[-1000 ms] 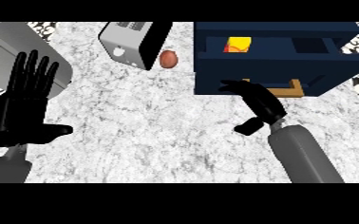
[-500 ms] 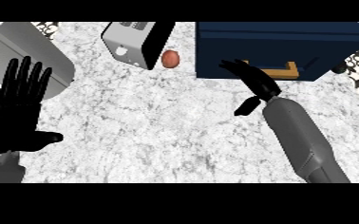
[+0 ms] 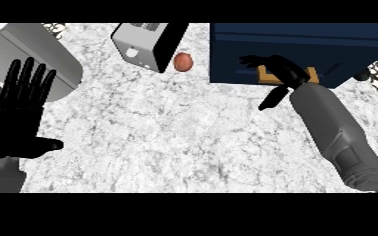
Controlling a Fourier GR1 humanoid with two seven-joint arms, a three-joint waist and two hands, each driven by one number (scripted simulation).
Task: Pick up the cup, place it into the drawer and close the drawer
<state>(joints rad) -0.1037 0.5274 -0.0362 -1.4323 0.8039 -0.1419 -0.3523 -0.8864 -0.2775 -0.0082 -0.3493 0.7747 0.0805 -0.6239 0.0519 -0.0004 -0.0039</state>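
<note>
1. Cup: none shows in the head view, and whether it lies inside the drawer cannot be told.
2. Dark blue and box-shaped, the drawer unit [image 3: 295,42] stands at the counter's far right; its top face is flat and plain, and its inside is hidden from this angle.
3. A tan, wood-coloured bar handle shows on the unit's front, partly covered by the right robot hand.
4. The right robot hand [image 3: 284,70] is black and lies against the front of the drawer unit, its fingers spread apart and stretched toward the left, its thumb hanging down over the counter; nothing is clamped in it.
5. Its grey, smooth, rounded forearm [image 3: 336,130] runs in from the lower right.
6. The left robot hand [image 3: 23,112] rests at the view's left edge, palm flat, fingers straight and apart, pointing up, thumb out to the right.
7. The counter [image 3: 184,135] is white marble-like stone with grey mottled veins.
8. A boxy silver toaster [image 3: 144,45] with a dark side panel stands tilted at the far middle.
9. Just beside it to the right lies a small, smooth, reddish-brown egg-shaped thing [image 3: 183,62], apart from the drawer unit.
10. A plain grey slab-like appliance [image 3: 40,50] fills the far left corner.
</note>
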